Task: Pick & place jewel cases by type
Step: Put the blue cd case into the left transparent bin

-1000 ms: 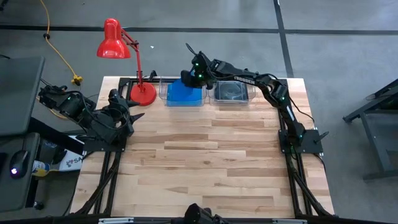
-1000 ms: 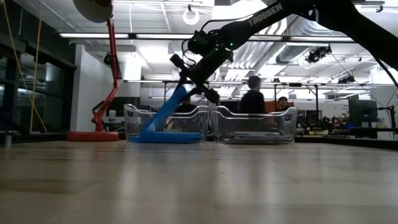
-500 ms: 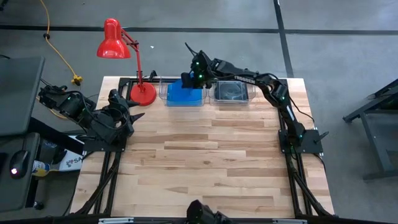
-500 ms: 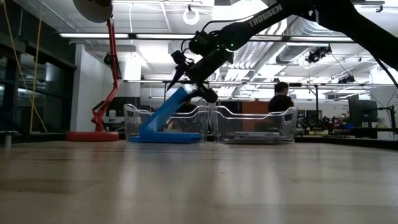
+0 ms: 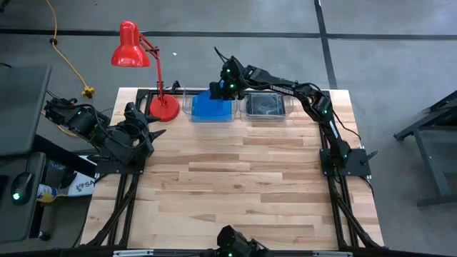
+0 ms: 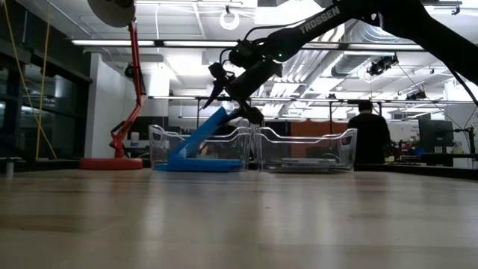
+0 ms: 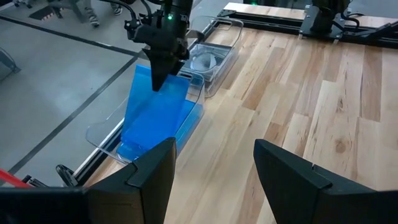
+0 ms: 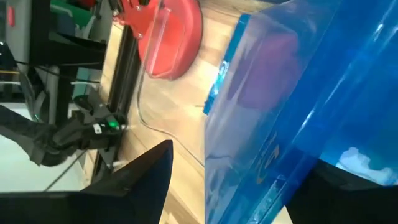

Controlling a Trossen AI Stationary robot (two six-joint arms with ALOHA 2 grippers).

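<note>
Right gripper (image 6: 228,93) hangs over the left clear bin (image 5: 191,107), fingers spread, just above a blue jewel case (image 6: 196,138) leaning tilted inside it. Grey cases (image 5: 265,106) lie in the neighbouring bin (image 5: 289,108). Left gripper (image 5: 153,132) waits open at the tabletop (image 5: 235,185) edge.

The right arm reached across the table's far edge, its right gripper (image 6: 228,93) spread open — the left gripper (image 5: 156,132) waited open at the left edge.
</note>
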